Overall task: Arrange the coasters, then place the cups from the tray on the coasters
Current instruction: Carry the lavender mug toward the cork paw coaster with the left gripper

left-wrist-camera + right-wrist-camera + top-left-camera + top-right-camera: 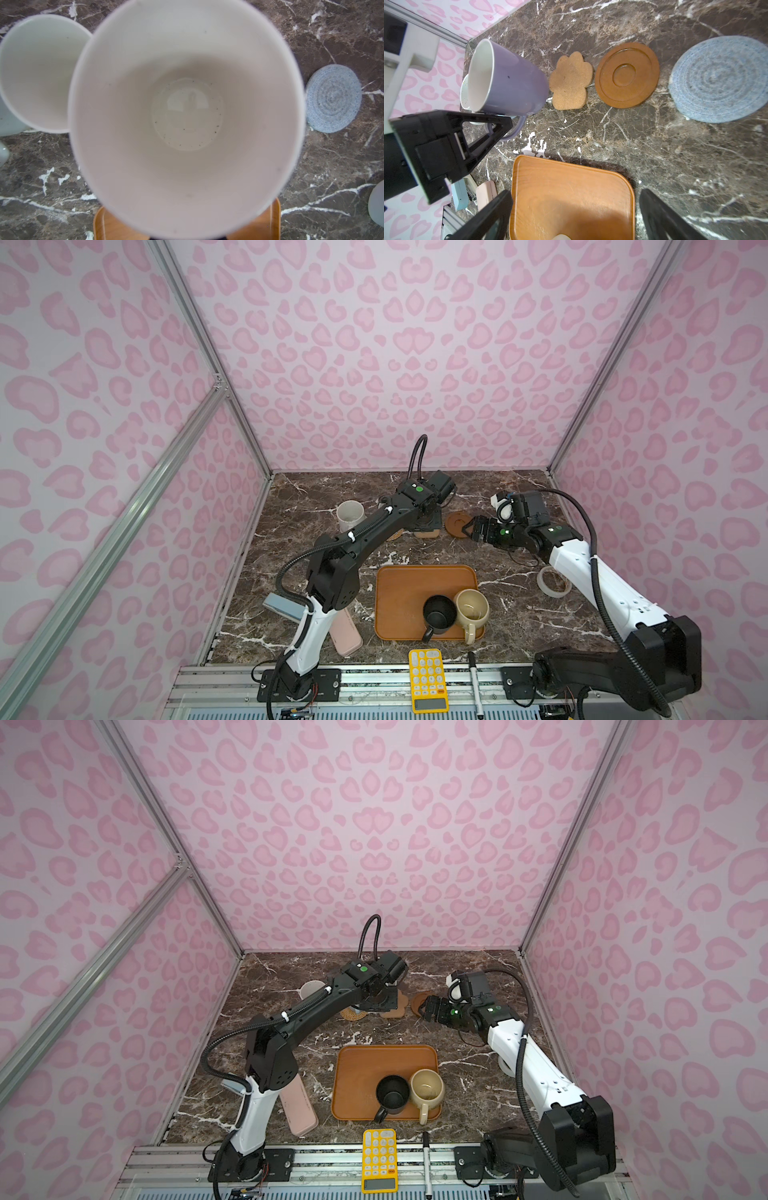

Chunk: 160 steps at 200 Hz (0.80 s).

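- Handle of the tilted lavender mug (508, 83), hidden in both top views, sits clamped in the left gripper (500, 124) near the cork paw coaster (572, 83).
- Right gripper (469, 528) gapes wide, empty.
- Tray (399, 585) holds black mug (438, 612), cream mug (470, 608).

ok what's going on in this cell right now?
The left gripper has its jaws shut on the handle of the lavender ceramic mug, holding it by the cork paw-shaped coaster, apparently not yet set down. The right gripper hovers open near the dark brown wooden disc coaster, holding nothing. That disc and the grey-blue crocheted round coaster are bare. The black mug and squat cream-yellow mug sit on the orange-brown tray.
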### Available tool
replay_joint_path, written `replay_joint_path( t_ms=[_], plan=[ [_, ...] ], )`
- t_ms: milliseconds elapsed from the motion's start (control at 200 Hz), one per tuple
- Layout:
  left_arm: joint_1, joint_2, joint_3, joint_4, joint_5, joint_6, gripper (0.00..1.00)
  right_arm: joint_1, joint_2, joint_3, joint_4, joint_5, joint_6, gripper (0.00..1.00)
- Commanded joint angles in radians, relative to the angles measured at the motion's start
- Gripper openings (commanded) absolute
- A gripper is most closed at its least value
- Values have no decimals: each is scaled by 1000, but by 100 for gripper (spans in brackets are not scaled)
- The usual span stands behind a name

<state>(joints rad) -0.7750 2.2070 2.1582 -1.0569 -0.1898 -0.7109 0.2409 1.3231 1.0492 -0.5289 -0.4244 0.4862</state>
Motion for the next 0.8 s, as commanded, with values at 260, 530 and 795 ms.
replay_joint_path(
  t_ms=[260, 530, 795],
  plan=[
    [28, 110, 91, 31, 58, -30, 3, 0, 88, 43, 68, -100, -13, 98],
    [33, 161, 152, 7, 61, -28, 3, 0, 109, 44, 74, -85, -11, 98],
    [37, 187, 159, 6, 45, -22, 3, 0, 126, 45, 75, -85, -9, 98]
  ],
)
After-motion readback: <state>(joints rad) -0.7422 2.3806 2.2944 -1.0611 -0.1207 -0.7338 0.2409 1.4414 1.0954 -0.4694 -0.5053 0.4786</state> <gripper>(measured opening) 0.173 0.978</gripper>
